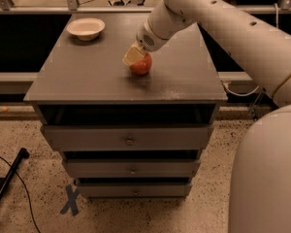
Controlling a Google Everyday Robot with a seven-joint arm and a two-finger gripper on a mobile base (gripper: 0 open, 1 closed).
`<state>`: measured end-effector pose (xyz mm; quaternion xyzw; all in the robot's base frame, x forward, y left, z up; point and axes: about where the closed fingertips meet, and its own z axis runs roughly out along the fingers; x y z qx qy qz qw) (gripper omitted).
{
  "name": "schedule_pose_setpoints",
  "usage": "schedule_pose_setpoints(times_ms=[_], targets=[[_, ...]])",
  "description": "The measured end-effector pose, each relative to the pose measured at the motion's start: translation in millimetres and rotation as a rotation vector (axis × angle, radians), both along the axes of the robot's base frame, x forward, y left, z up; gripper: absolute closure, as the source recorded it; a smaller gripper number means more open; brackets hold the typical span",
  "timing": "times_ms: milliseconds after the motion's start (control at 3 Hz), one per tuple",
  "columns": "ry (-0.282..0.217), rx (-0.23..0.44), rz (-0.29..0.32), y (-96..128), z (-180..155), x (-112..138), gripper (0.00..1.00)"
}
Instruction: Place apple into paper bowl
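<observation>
The red apple (142, 65) sits on the grey cabinet top (87, 76), a little right of its middle. My gripper (134, 55) reaches down from the upper right and sits against the apple's upper left side, covering part of it. The off-white paper bowl (86, 28) stands empty at the far left corner of the top, well apart from the apple and the gripper.
The cabinet has several drawers (128, 139) in its front. My white arm (223, 18) spans the right side above the top, and the robot's body (266, 174) fills the lower right. A black stand and cable (7, 178) lie on the floor at the left.
</observation>
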<state>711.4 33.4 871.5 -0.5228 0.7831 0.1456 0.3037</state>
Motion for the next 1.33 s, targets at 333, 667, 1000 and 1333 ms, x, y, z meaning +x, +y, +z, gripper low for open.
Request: schedule_pose_setpoints(times_ms=[333,667,1000,1333], targets=[[-0.054,0.044,0.022,-4,25,5,0.85],[-0.106,0.055,0.052,-6,46,9,1.00],[-0.125,0.040,0.067,-6,51,10,0.82],[-0.133,0.013,0.045,-19,60,9,0.59]])
